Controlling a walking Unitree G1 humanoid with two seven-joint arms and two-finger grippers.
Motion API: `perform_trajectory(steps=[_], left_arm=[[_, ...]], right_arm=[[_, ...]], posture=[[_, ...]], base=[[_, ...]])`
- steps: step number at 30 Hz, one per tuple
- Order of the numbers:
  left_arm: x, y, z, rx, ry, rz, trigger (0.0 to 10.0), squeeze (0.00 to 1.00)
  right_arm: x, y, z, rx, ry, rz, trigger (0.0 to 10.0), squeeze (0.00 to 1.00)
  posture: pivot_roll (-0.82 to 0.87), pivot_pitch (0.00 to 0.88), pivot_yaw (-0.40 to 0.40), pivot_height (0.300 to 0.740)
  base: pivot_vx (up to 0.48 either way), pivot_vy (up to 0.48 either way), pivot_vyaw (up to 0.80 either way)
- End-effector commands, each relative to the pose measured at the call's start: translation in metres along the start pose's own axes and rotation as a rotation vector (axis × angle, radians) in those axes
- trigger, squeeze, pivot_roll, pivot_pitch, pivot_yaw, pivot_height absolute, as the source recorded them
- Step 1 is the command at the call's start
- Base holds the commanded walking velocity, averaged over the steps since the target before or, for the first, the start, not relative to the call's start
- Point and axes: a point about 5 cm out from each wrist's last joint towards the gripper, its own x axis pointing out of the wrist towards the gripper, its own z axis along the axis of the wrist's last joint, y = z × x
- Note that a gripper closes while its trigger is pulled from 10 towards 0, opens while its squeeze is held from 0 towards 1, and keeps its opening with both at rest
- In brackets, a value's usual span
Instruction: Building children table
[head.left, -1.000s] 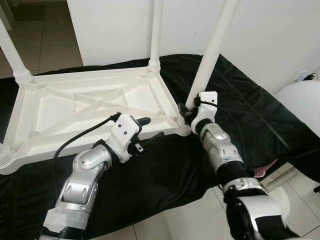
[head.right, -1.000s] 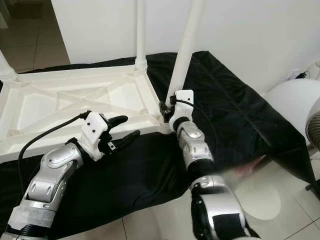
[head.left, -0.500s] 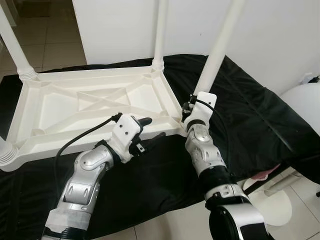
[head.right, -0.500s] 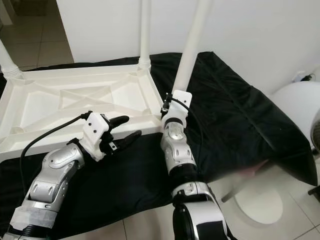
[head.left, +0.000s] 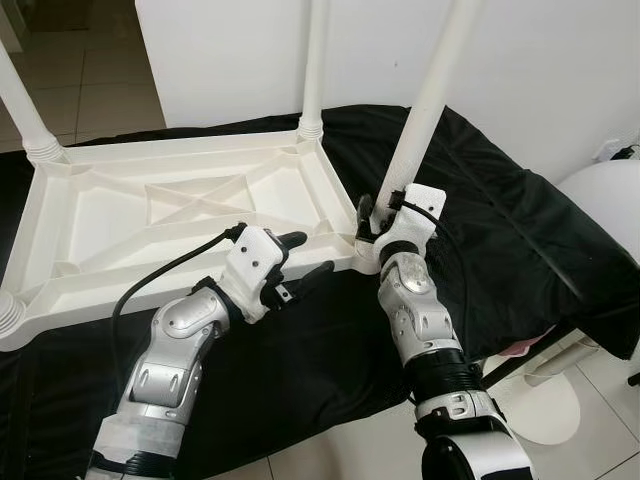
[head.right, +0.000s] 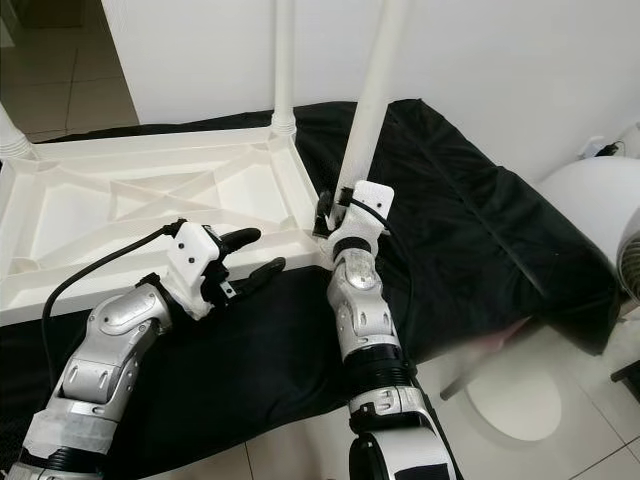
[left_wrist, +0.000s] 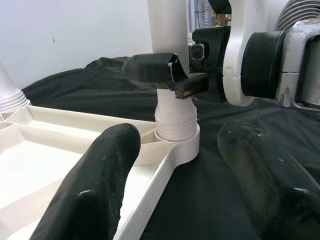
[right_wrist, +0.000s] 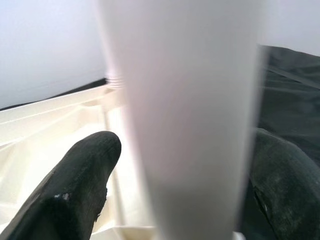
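Observation:
A white plastic children's table (head.left: 190, 205) lies upside down on a black cloth (head.left: 500, 220), with its legs pointing up. My right gripper (head.left: 377, 222) is open around the near right leg (head.left: 428, 110), just above its ribbed socket (left_wrist: 176, 125) at the table's corner. In the right wrist view that leg (right_wrist: 190, 125) stands between the two black fingers (right_wrist: 80, 190). My left gripper (head.left: 308, 253) is open and holds nothing; it hovers over the table's near rim, a little left of that corner, pointing at the socket.
Other legs stand at the back corner (head.left: 315, 60) and the far left corner (head.left: 22, 105). A white wall (head.left: 560, 60) is close behind. A white rounded object (head.left: 605, 195) sits at the right, and tiled floor (head.left: 90, 70) lies beyond the cloth.
My right forearm has swung from the right side to almost straight below the leg, with the wrist turned around it. The left gripper has stayed in place. The view has shifted slightly.

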Motion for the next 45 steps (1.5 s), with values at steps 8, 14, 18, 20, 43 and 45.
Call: perform_trajectory(steps=[8,14,18,20,43,45], left_arm=[[0.000,0.001,-0.001,0.005,0.008,0.091,10.0,0.00],[0.004,-0.006,-0.002,-0.024,0.005,0.076,10.0,0.00],[0.012,-0.019,-0.004,-0.091,0.028,0.037,10.0,0.00],[0.014,-0.023,-0.004,-0.112,0.034,0.027,10.0,0.00],[0.026,-0.032,0.000,-0.179,0.036,0.002,10.0,0.00],[0.026,-0.031,0.001,-0.178,0.035,0.001,10.0,0.00]], right_arm=[[-0.002,-0.020,-0.006,-0.031,0.054,0.147,10.0,0.00],[0.004,-0.050,-0.006,-0.121,0.088,0.288,10.0,0.00],[0.008,-0.066,-0.010,-0.222,0.121,0.395,10.0,0.00],[0.009,-0.070,-0.011,-0.243,0.133,0.427,10.0,0.00],[0.029,-0.071,-0.010,-0.353,0.231,0.632,10.0,0.00],[0.030,-0.069,-0.012,-0.345,0.274,0.648,10.0,0.00]], posture=[[-0.01,0.026,-0.060,0.740],[-0.01,0.032,-0.057,0.740],[-0.01,0.044,-0.052,0.740],[-0.01,0.044,-0.051,0.740],[-0.01,0.040,-0.027,0.740],[-0.01,0.038,-0.028,0.740]], base=[[0.000,0.000,0.00],[0.000,0.000,0.00],[0.000,0.000,0.00],[0.000,0.000,0.00],[0.000,0.000,0.00],[0.000,0.000,0.00]])
